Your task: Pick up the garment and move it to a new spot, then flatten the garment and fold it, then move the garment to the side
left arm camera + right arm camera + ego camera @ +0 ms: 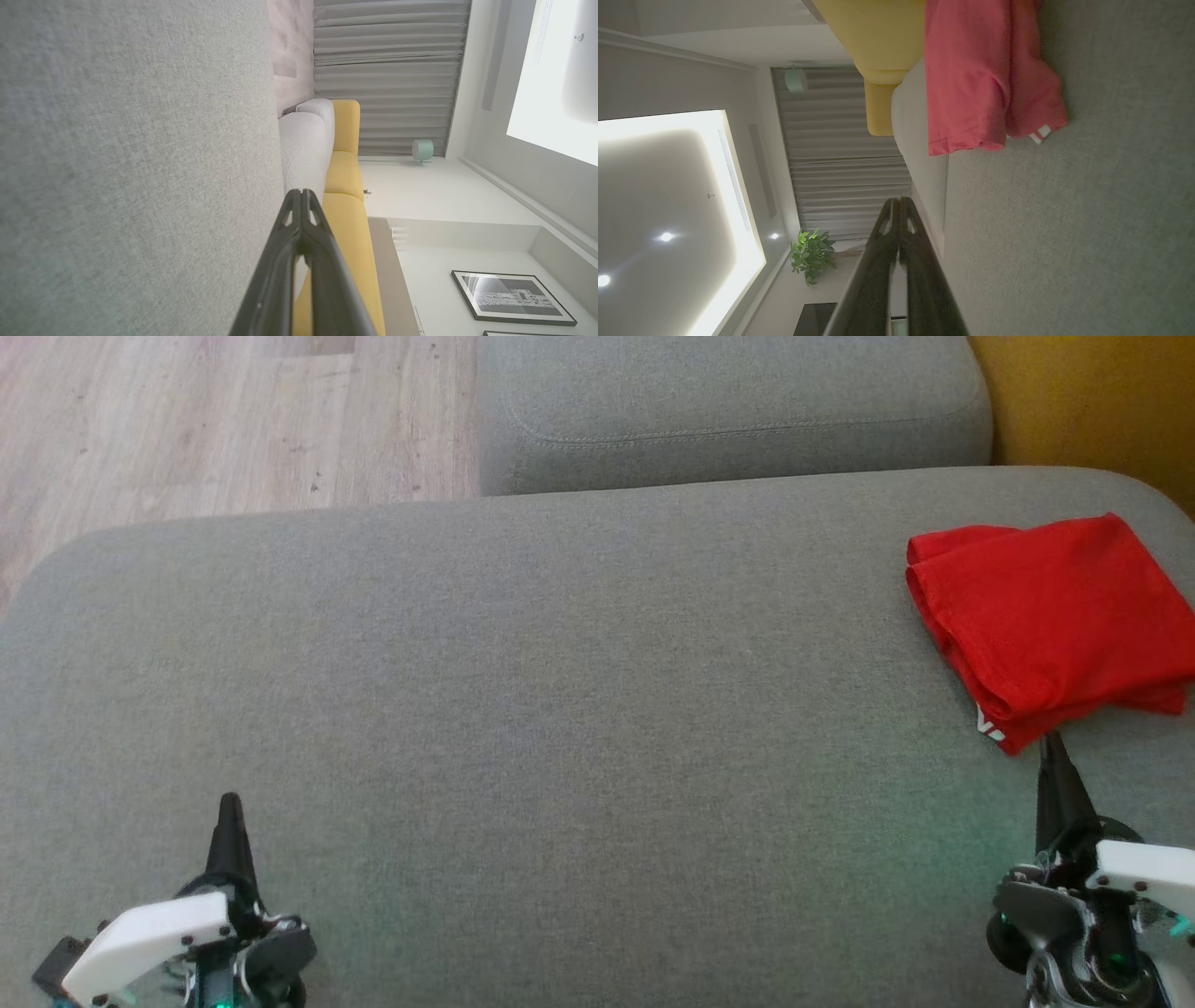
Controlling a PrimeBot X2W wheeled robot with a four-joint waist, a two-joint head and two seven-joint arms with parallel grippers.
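The garment [1046,616] is red and folded into a compact stack, lying at the right end of the grey cushion [560,709]; a small white label shows at its near corner. The right wrist view has the garment [985,79] at the top, just ahead of my fingers. My right gripper [1053,747] is shut and empty, its tip right at the garment's near corner, apart from it by a small gap. At the lower left my left gripper [229,807] rests shut and empty over bare cushion, far from the garment. Both wrist views show the fingertips [302,196] pressed together.
A second grey cushion [728,411] sits behind the big one. Wooden floor [187,420] lies at the upper left, beyond the cushion's rounded edge. A yellow sofa part [1092,401] borders the upper right. The wide middle of the cushion is bare fabric.
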